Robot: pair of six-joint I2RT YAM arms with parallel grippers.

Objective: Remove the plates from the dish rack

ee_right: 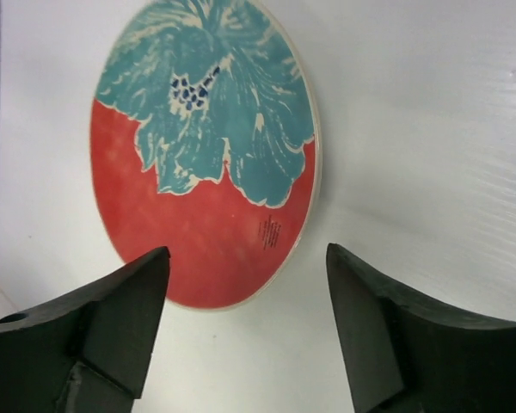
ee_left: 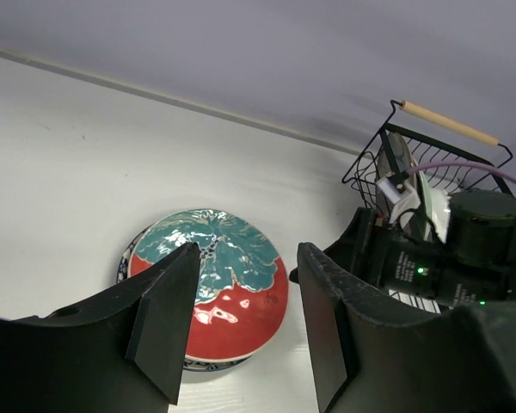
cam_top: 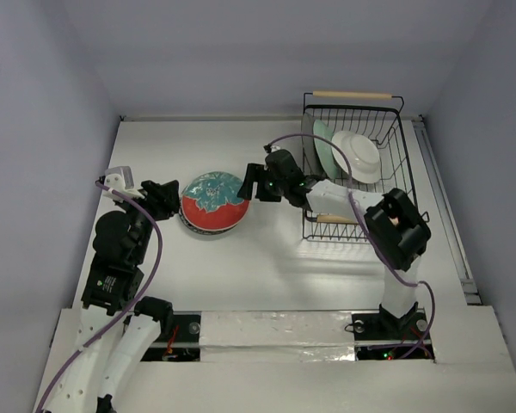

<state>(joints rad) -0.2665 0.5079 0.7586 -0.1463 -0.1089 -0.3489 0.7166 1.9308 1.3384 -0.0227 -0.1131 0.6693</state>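
Several plates stand in the rack; the teal-and-red plate lies stacked on the table. Right gripper and left gripper flank it, jaws apart, empty. We should back the right away level, sparing the stack.

1. The teal-and-red plate carries a small dark printed mark on its red part, near the rim; its characters are too small to read.
2. Nothing else in any view can be read.
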